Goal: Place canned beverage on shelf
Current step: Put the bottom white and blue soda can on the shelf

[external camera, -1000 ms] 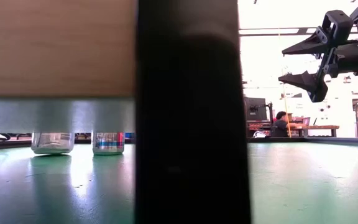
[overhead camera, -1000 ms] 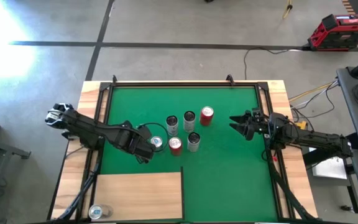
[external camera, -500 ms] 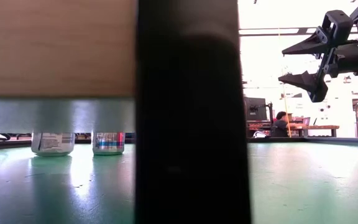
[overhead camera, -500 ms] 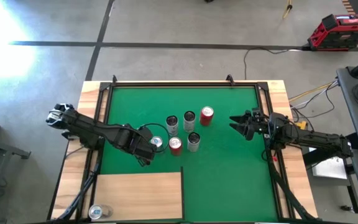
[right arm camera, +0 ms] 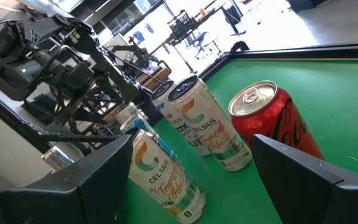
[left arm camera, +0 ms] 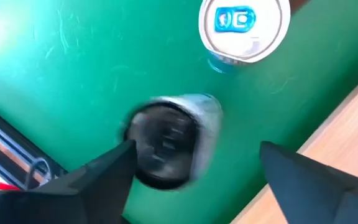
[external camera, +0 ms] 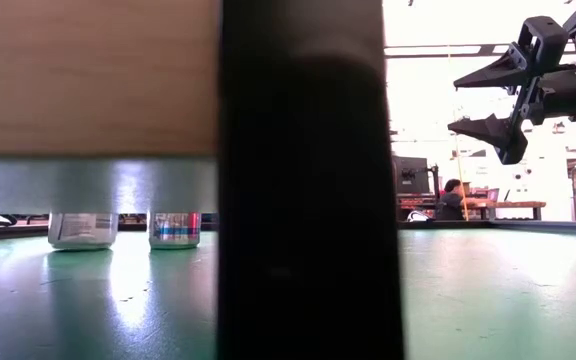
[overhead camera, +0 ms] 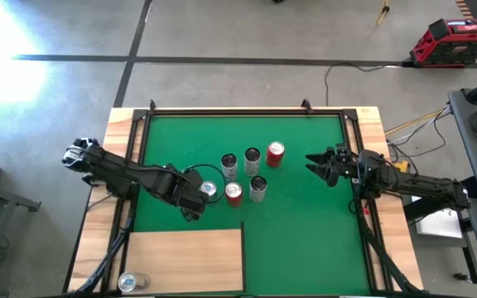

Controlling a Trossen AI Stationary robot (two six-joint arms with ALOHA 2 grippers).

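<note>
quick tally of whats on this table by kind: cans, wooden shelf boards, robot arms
cans: 8
wooden shelf boards: 1
robot arms: 2
total: 11

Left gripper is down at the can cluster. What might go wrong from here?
1. The silver can sits off-centre between the fingers of the open left gripper; closing may tip it.
2. The red-topped can stands close beside and may get knocked.
3. A lone can sits at the corner of the shelf; placement could bump it.
</note>
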